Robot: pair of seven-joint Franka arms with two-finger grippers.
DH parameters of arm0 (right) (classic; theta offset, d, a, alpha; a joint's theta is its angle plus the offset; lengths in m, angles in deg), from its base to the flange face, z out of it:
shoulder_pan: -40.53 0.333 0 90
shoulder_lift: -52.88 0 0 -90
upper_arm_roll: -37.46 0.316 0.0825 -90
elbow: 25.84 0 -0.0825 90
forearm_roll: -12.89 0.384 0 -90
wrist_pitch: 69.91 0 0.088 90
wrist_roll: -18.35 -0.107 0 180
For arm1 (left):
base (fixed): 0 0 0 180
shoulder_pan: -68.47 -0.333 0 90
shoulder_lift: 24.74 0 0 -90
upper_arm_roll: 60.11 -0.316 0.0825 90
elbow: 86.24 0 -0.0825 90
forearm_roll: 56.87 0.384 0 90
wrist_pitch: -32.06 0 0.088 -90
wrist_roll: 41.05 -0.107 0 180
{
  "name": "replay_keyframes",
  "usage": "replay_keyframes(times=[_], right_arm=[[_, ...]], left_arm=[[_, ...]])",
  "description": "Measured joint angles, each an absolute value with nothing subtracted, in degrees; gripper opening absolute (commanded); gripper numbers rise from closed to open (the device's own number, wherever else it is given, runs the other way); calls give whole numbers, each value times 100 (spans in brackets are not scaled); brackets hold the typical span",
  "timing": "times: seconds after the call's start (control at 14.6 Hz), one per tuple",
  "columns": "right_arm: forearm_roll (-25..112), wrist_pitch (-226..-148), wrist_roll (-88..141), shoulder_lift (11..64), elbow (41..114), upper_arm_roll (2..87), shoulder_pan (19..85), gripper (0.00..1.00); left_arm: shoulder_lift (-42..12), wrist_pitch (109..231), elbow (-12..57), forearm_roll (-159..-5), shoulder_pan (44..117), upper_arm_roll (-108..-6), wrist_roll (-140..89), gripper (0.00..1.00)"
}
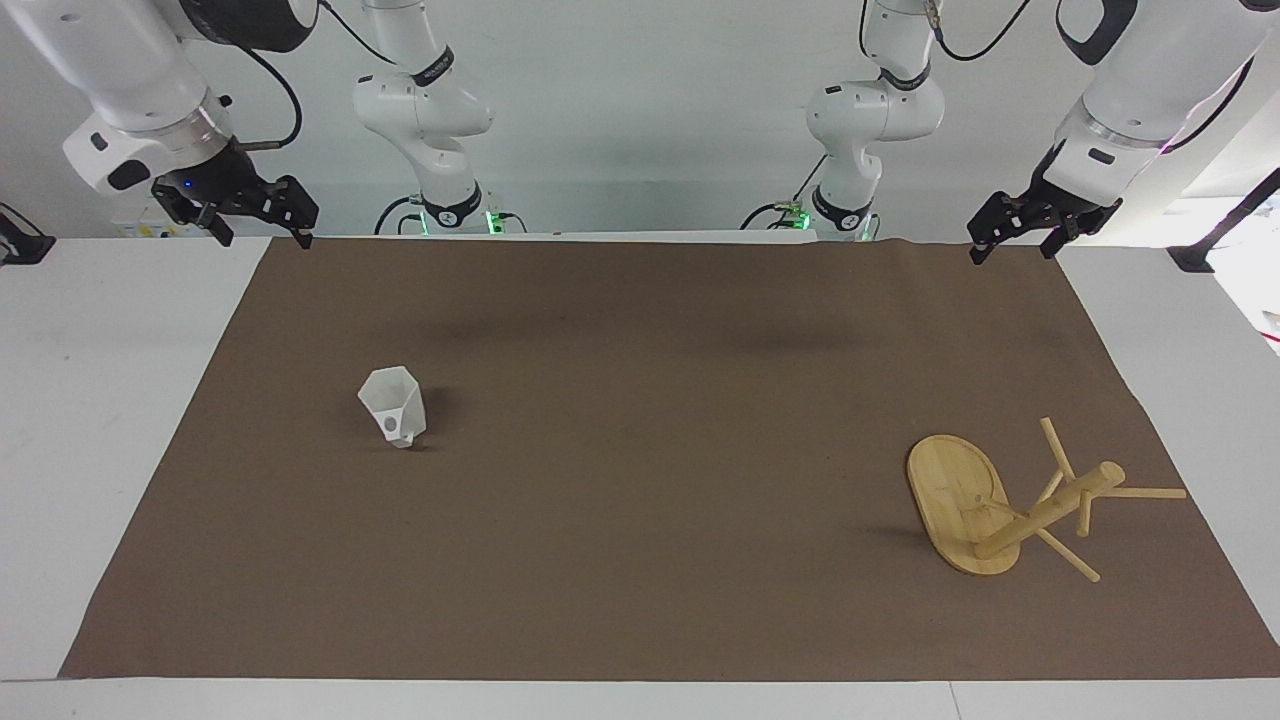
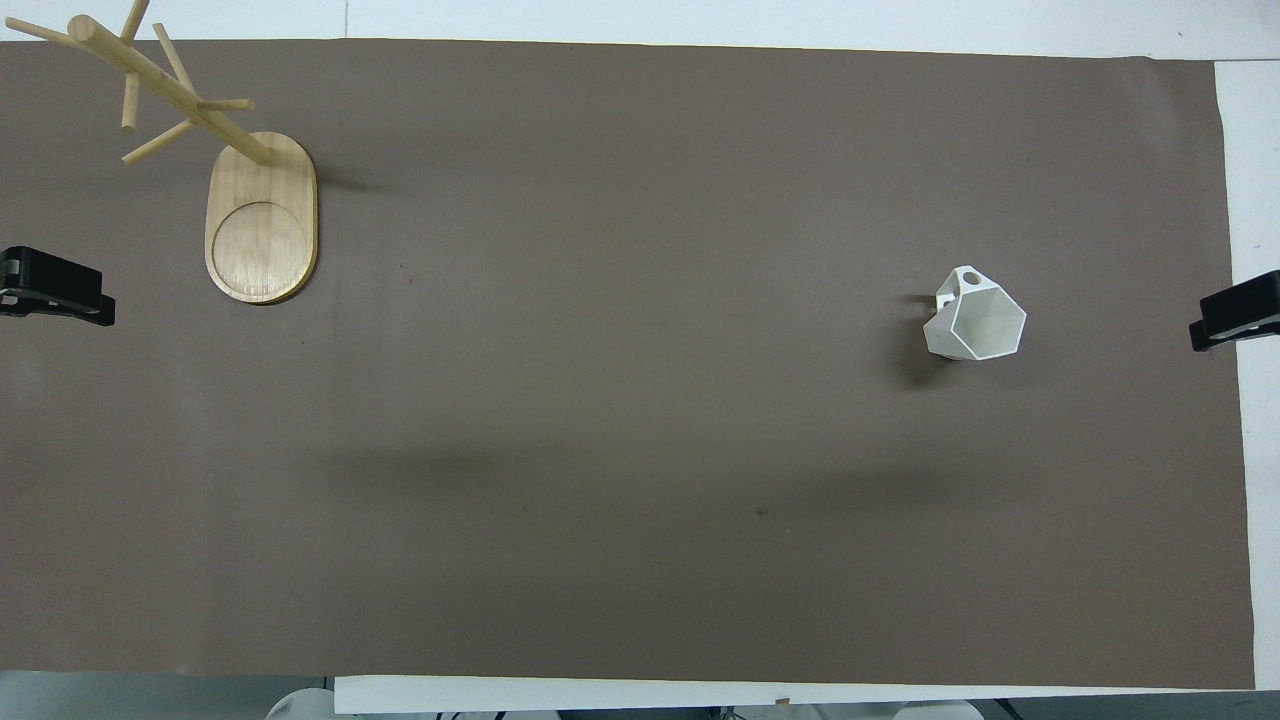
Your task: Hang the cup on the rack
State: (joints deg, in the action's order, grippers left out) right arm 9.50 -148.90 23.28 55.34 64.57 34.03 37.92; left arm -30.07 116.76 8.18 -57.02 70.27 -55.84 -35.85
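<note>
One cup (image 1: 393, 405), one rack (image 1: 975, 515), one brown mat (image 1: 640, 560), and two arms' hands.

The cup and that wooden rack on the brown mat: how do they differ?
The cup is white, small and faceted; the rack is light bamboo, larger, with a post and thin pegs. The cup sits toward the right arm's end of the table, the rack toward the left arm's end. The cup stands nearer to the robots than the rack. Both stand upright on the mat, untouched.
</note>
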Motion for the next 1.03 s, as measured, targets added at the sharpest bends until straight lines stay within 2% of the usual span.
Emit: replay_keyframes(times=[0.62, 1.03], right_arm=[[960, -14898, 2580, 5534, 6499, 3412, 3794, 100], [1170, -15550, 5730, 5474, 6731, 3395, 3584, 100]], left_arm=[[-3007, 11676, 818, -5702, 7027, -5584, -3585, 100], [-3007, 11676, 818, -5702, 7027, -5584, -3585, 100]])
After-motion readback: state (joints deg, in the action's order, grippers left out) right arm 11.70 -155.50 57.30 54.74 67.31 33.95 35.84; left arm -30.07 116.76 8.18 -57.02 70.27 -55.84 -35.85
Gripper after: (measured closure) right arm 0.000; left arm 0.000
